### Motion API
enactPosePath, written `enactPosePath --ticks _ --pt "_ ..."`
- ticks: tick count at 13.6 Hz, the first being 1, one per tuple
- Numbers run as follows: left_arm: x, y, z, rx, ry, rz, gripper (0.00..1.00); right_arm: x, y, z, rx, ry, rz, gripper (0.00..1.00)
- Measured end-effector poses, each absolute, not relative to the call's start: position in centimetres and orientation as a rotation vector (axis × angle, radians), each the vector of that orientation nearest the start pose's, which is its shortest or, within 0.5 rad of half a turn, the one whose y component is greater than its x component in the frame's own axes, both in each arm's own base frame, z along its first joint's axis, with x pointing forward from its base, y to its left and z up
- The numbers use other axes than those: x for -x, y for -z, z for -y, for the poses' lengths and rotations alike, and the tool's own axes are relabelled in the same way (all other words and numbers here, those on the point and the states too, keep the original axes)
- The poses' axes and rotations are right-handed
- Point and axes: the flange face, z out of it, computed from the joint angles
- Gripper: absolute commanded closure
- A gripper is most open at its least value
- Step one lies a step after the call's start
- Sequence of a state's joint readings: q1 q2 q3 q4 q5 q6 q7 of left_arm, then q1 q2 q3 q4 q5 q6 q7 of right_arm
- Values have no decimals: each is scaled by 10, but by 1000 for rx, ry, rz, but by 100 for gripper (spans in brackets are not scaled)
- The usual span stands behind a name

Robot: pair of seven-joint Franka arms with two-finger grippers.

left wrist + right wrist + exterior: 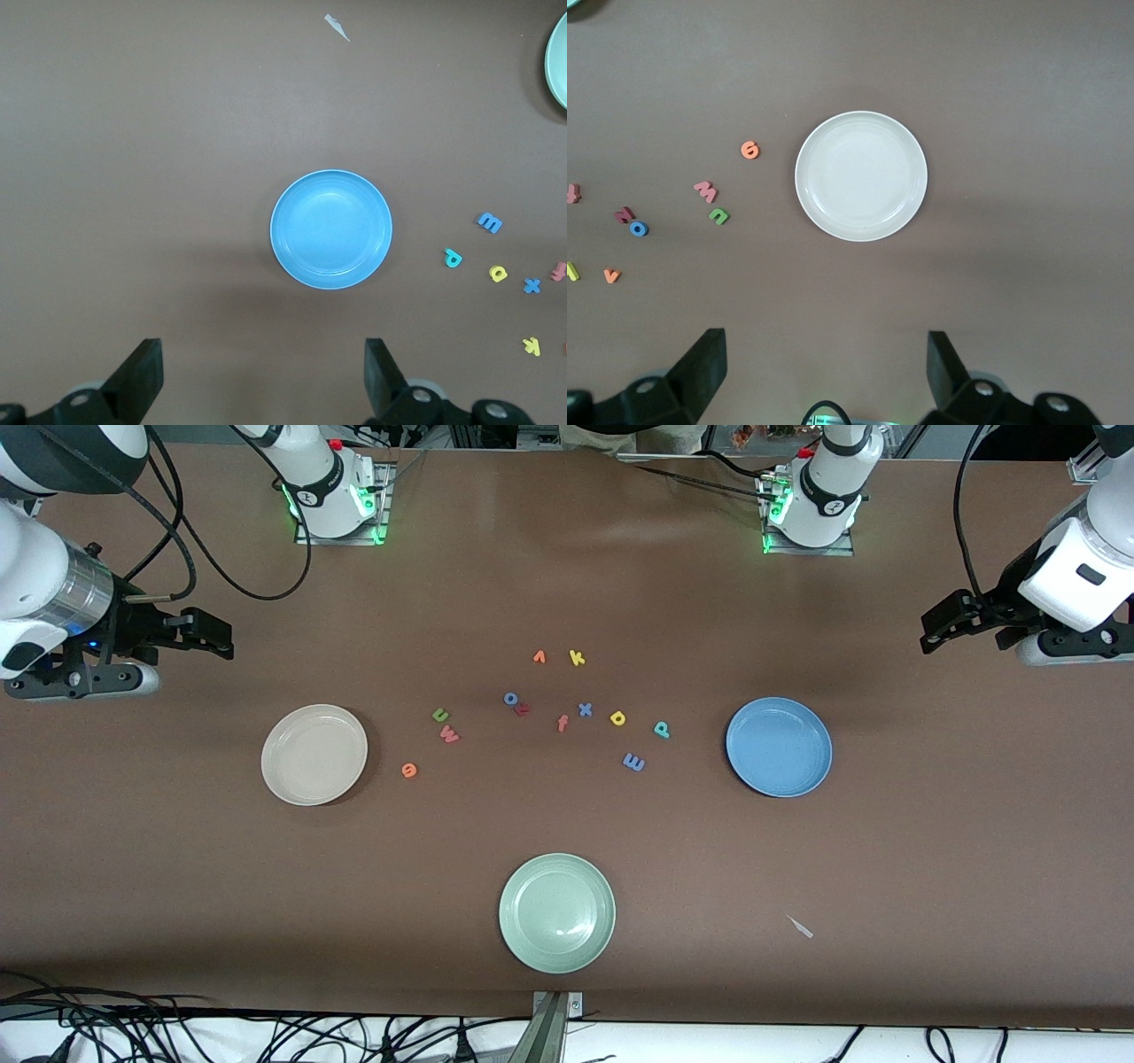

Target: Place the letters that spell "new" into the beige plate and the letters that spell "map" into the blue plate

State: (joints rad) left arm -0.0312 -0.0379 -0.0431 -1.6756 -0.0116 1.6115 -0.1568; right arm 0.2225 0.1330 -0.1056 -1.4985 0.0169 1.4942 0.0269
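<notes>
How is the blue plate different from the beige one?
The blue plate is mid-blue; the beige plate is cream. The blue plate lies toward the left arm's end of the table, with the teal p and blue m close by; the beige plate lies toward the right arm's end, near the orange e. Both are round, shallow and similar in size.

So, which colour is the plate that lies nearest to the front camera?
Pale green. The plate shows best in the front view; both wrist views catch only its edge.

A pale green plate (pixel 557 912) sits near the worktop's (pixel 930 824) front-camera edge, mid-length. Mid-worktop lie an orange v (pixel 539 657), yellow k (pixel 577 658), blue o (pixel 511 699), red z (pixel 524 709), orange f (pixel 562 724) and blue x (pixel 585 709). A small pale scrap (pixel 800 926) lies toward the left arm's end.
</notes>
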Motion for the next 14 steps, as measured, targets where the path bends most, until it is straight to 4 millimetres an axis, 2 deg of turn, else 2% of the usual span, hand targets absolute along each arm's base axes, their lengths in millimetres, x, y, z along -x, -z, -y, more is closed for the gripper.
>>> enactPosePath --ticks 9,11,14 --pt "-543 -599 42 3146 -43 131 0 -580 -571 -75 3137 -220 142 0" --pt "-543 -599 42 3146 -43 131 0 -582 -562 -81 3134 -204 155 0" --pt "-543 -599 42 3145 -43 131 0 -584 -533 -101 3134 -176 128 0"
